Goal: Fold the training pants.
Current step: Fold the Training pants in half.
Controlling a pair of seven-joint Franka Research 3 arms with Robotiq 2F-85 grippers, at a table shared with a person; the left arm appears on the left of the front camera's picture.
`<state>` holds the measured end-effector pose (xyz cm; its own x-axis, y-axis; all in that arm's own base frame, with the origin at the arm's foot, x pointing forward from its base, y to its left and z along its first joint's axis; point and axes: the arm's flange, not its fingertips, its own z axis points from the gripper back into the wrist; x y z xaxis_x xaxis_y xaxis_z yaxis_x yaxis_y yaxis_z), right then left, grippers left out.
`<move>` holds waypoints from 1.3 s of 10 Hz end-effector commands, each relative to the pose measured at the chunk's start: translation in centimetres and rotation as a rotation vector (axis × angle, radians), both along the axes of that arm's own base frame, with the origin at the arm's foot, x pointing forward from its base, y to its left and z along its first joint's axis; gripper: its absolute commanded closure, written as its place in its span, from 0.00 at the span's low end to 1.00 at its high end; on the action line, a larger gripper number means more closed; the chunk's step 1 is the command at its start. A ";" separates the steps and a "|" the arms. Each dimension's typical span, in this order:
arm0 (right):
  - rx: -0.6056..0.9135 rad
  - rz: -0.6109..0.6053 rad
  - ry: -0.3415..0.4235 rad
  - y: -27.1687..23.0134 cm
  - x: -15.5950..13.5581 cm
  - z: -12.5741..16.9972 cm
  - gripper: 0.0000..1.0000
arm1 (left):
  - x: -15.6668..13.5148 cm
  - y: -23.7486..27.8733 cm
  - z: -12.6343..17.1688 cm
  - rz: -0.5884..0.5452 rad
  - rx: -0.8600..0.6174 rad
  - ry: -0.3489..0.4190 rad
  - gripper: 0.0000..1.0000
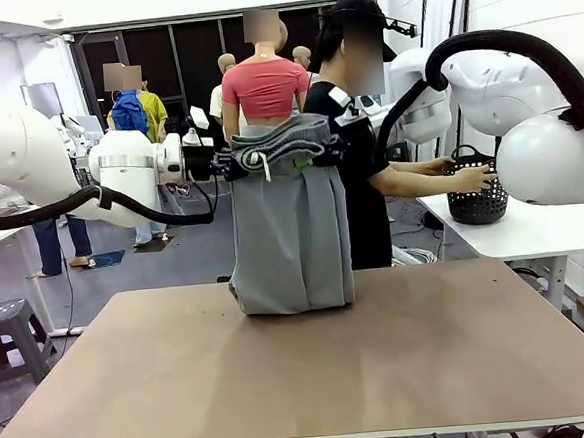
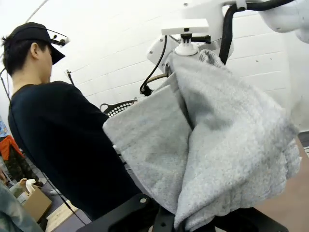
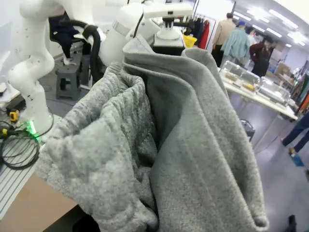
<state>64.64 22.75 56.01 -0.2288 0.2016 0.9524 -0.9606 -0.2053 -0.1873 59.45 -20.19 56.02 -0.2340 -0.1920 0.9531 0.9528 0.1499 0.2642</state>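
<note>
Light grey training pants [image 1: 291, 234] hang in the air above a brown surface [image 1: 312, 368], held up at the waistband between two white robot arms. The left gripper [image 1: 236, 165] is clamped on one end of the gathered waistband, and the right gripper [image 1: 335, 148] is clamped on the other end, so the waistband bunches in a thick roll between them. From that roll the fabric drops straight down below both grippers, and its lower edge rests folded on the surface.

In the left wrist view, the pants [image 2: 207, 145] rise from that gripper's own fingers at the bottom edge and drape in heavy folds toward the other arm. In the right wrist view, the fleecy fabric [image 3: 159, 145] likewise heaps up just beyond the gripper.

Behind the pants, on the far side of the grippers, a person in a black shirt [image 1: 363, 164] stands turned sideways, one hand [image 1: 477, 178] touching a black mesh basket [image 1: 478, 201] on a white side table [image 1: 534, 232].
</note>
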 end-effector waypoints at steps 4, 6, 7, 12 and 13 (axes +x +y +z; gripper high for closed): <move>0.003 0.065 0.370 -2.6 -7.4 -5.9 1.00 | -7.3 1.0 -4.8 -0.165 -0.108 0.269 1.00; 0.031 0.068 0.488 -3.7 -10.0 -8.4 1.00 | -10.0 0.8 -8.8 -0.197 -0.093 0.411 1.00; 0.036 0.066 0.537 -3.9 -11.5 -9.7 1.00 | -11.3 0.7 -10.5 -0.208 -0.101 0.456 1.00; 0.009 0.039 0.585 -3.7 -15.3 -13.5 1.00 | -14.9 1.1 -13.5 -0.172 -0.132 0.511 1.00; 0.030 0.085 0.628 -2.1 -14.5 -15.2 1.00 | -13.8 -0.6 -15.5 -0.213 -0.106 0.544 1.00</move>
<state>49.65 21.00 41.08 0.3562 0.1860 0.9157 -0.8722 -0.2854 0.3973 45.04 -20.92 40.88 0.2638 -0.0905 0.9603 0.9610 -0.0615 -0.2698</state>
